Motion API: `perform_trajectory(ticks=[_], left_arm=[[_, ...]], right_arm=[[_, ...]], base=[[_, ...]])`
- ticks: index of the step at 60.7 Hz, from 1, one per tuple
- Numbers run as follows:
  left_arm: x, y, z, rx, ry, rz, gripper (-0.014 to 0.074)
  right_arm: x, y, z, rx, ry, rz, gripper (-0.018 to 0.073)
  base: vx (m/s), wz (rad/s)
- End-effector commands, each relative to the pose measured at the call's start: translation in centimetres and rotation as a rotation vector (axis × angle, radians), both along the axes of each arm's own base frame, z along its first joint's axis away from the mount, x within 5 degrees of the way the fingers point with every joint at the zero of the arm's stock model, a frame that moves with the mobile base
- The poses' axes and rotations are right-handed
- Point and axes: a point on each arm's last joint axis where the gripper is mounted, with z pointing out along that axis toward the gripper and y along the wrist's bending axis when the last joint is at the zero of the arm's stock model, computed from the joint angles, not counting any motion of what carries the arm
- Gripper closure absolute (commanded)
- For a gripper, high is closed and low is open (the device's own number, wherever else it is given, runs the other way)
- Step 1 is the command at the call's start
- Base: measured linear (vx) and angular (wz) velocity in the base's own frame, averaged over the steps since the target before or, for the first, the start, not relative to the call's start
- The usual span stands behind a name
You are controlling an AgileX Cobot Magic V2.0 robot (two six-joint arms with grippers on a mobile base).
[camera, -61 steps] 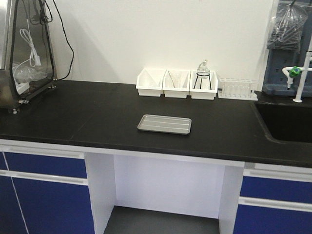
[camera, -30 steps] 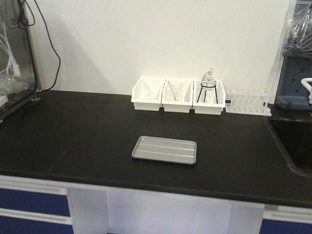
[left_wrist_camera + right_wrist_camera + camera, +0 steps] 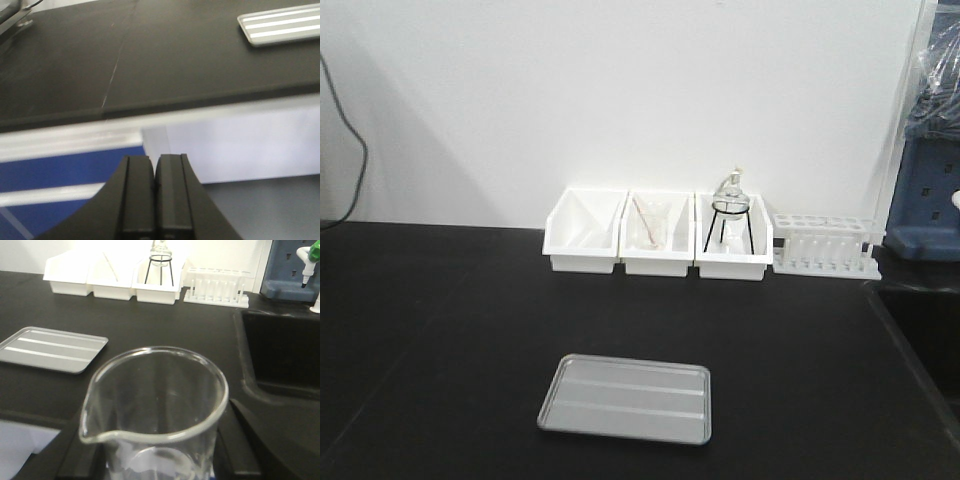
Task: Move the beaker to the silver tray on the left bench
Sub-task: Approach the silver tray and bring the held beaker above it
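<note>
Clear glass beaker (image 3: 155, 405) clasped upright by the right gripper (image 3: 160, 445), at the front edge of the black bench (image 3: 165, 325), silver tray (image 3: 52, 348) laid apart leftward, left gripper (image 3: 155, 200) fingers pressed together, nothing held.

Beaker (image 3: 155, 415), lower centre of right wrist view: clear colourless glass, smooth, glossy rim. Silver tray (image 3: 626, 398): metal, dull sheen, ribbed floor. Bench top (image 3: 440, 330): matt black, faintly scuffed. Bins (image 3: 657, 240) by wall: white plastic, smooth. Left gripper (image 3: 154, 167): matt black.
</note>
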Motion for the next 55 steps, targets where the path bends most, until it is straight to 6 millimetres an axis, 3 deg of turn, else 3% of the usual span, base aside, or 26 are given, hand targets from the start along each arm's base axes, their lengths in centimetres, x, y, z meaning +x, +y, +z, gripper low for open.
perform_trajectory(ticks=[1,28,55], left_arm=[[0.20,-0.11,0.09,-0.004,-0.070,-0.012,0.0595],[0.20,-0.11,0.09,-0.004,-0.070,-0.012,0.0595],[0.20,-0.11,0.09,-0.004,-0.070,-0.012,0.0595]], right_arm=[[0.07,0.23,1.43,-0.009,-0.083,0.031,0.0571],[0.07,0.23,1.43,-0.009,-0.083,0.031,0.0571],[0.07,0.23,1.43,-0.009,-0.083,0.031,0.0571]], base=[[0.43,-0.17],[0.35,-0.16],[0.15,-0.09]])
